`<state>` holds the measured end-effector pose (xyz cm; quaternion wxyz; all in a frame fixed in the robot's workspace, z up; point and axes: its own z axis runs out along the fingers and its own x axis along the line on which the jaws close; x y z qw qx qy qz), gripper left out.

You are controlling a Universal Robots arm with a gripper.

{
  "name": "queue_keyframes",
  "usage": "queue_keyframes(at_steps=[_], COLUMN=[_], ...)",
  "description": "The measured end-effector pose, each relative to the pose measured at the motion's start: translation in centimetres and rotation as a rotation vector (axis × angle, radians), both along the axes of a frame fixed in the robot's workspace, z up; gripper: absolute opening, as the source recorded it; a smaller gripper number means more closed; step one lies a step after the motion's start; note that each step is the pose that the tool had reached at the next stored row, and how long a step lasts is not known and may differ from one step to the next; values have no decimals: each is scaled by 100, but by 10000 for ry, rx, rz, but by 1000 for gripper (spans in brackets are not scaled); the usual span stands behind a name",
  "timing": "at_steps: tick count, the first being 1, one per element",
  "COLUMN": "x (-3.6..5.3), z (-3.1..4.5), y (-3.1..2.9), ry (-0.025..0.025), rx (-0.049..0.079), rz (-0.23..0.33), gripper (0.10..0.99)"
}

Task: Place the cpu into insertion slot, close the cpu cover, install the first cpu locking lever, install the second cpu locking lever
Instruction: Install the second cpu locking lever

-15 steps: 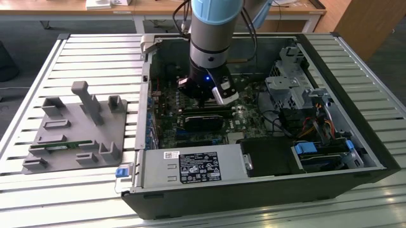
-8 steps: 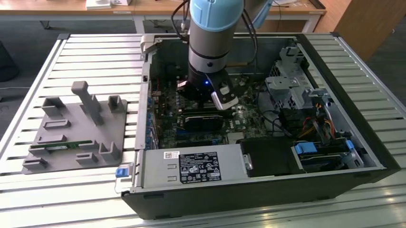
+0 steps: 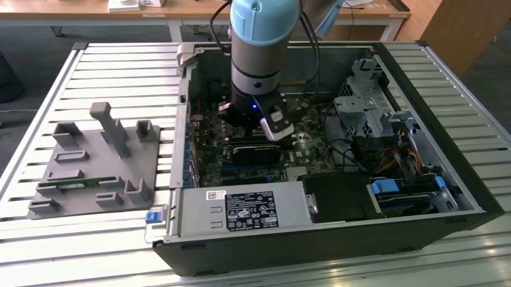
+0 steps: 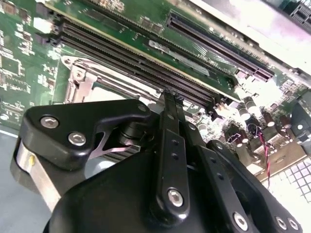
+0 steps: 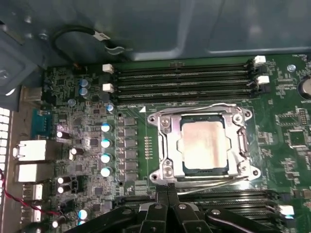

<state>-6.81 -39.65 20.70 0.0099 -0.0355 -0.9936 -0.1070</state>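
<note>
The cpu [image 5: 204,144], a tan-silver square, lies in the insertion slot [image 5: 154,175] on the green board. The silver cpu cover [image 5: 168,145] is folded flat over it and frames it through its window. One thin wire lever [image 5: 194,108] runs along one side of the socket and another [image 5: 214,180] along the opposite side; both lie low. My gripper [image 5: 167,188] is shut with its black fingertips pressed together, right beside the second wire at the socket's edge. In the second wrist view the gripper [image 4: 171,97] hangs just over the socket's metal [image 4: 85,80]. The arm [image 3: 255,72] reaches down into the open computer case.
Long black memory slots [image 5: 184,80] flank the socket, with more [image 5: 233,199] by my fingers. Capacitors [image 5: 105,143] and rear ports [image 5: 31,150] stand nearby. A black block [image 3: 255,154], the power supply [image 3: 239,209] and a drive cage [image 3: 367,107] fill the case. A grey fixture plate [image 3: 96,161] lies at the exterior view's left.
</note>
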Motion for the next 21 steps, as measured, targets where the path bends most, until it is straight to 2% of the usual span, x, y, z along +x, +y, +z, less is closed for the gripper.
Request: queue_keyframes(at_steps=[7,15,21], x=[-43,-53,-59], z=[-83,-116,-89], y=[-1,0,-9], ry=[-55,-96,-108], rx=[161,461,476], rz=[1,0,-1], gripper=[106,106,106])
